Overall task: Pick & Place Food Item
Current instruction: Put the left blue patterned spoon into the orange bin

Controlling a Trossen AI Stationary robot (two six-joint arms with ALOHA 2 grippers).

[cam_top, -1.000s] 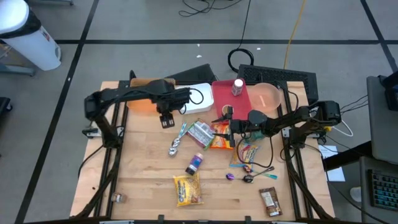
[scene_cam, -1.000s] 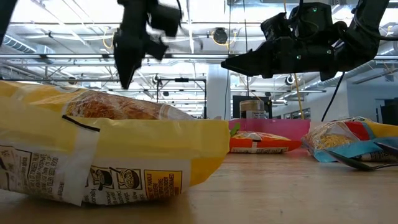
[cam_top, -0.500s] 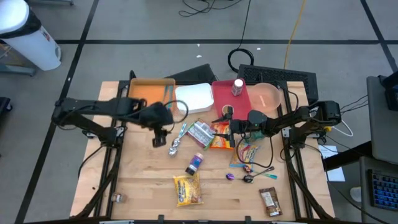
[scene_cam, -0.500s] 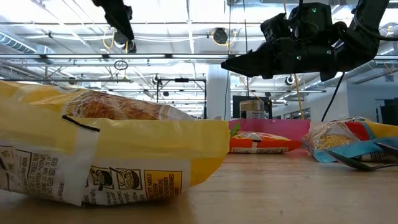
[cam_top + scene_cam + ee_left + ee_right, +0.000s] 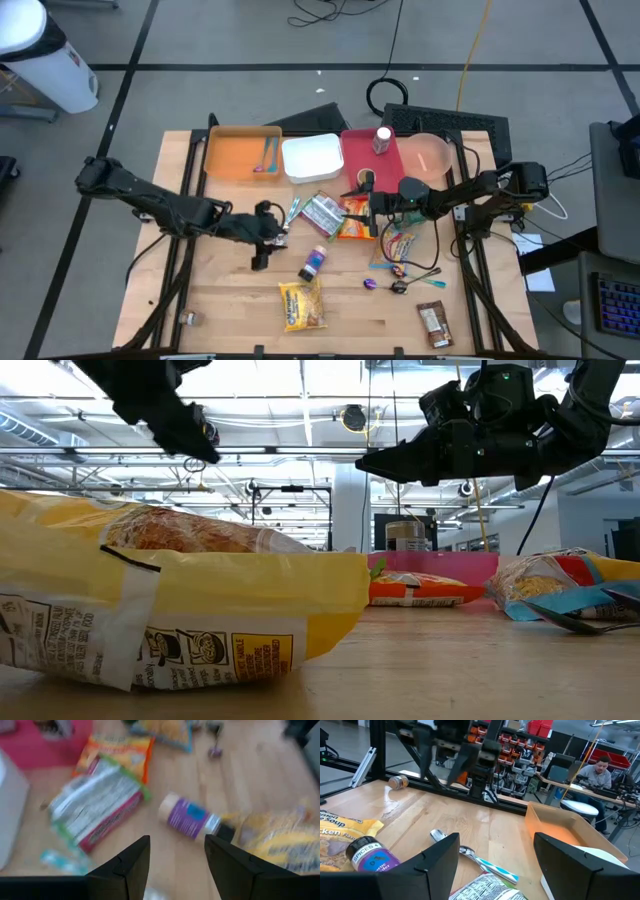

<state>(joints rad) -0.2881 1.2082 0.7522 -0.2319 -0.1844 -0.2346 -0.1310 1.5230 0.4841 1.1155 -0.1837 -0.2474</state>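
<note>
Room: grey floor all around, with cables lying behind the counter (image 5: 220,300).
Counter: wood, with food packs spread over the middle and trays along the back edge.
Left arm: a second ago it reaches over the back trays; now it stretches low across the middle of the counter.
Right arm: it waits over the right side and has not moved at all.
Orange tray (image 5: 240,155): a second ago the arm covers it; now it shows, with two small utensils lying inside.
Yellow bag (image 5: 302,305): it lies near the front edge, in the same spot as before.
Striped pack (image 5: 95,812): it lies flat, just past the bottle.
Left claw (image 5: 262,250): its two fingers stand partly apart and nothing is between them.
Right claw (image 5: 368,203): its fingers are spread wide and it holds nothing; it hangs above the orange pack (image 5: 355,218).
Spice bottle (image 5: 313,263): it lies on its side, just beside the left claw and right ahead of it in the left wrist view.
What it means: the left arm looks done at the trays and back for more food.
Best guess: the spice bottle is next, but nothing is picked up yet.
</note>
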